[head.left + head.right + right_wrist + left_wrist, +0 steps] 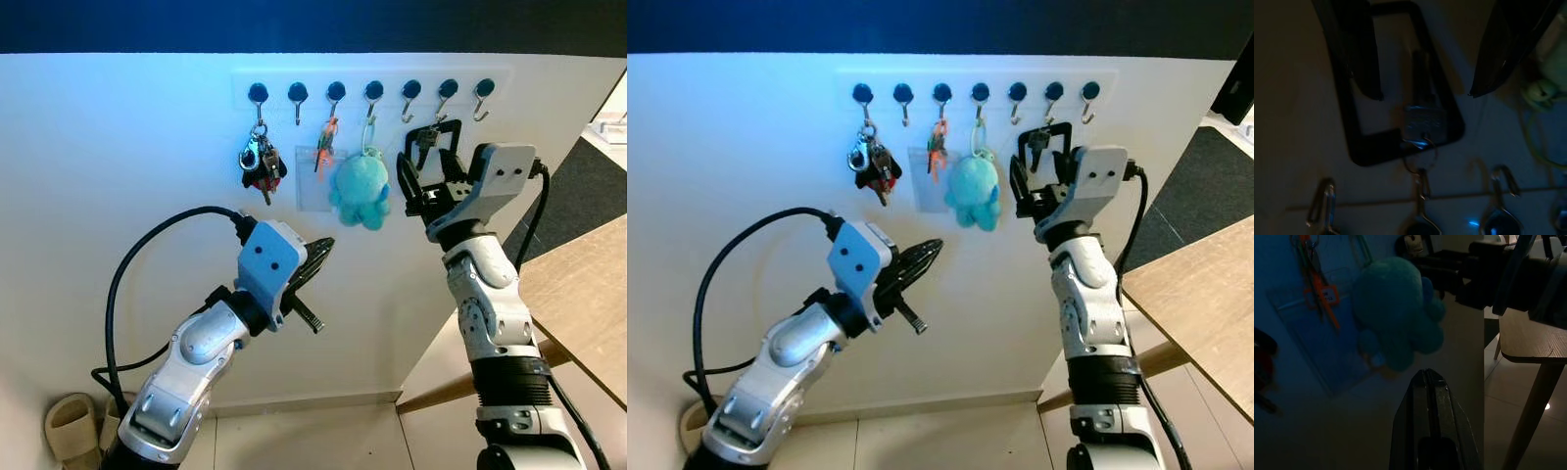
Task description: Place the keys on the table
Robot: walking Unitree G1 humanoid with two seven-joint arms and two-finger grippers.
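Note:
A row of wall hooks carries a bunch of keys at its left end. Further right, a single silver key with a black rectangular frame hangs from its hook. My right gripper is raised to that key and open. One of its fingers lies on each side of the key, apart from it. My left gripper is shut and empty, and points at the wall below a teal plush octopus. The wooden table stands at the right.
An orange key tag on a clear badge holder hangs between the key bunch and the plush. Pale sandals lie on the floor at the lower left. A dark rug lies beyond the table.

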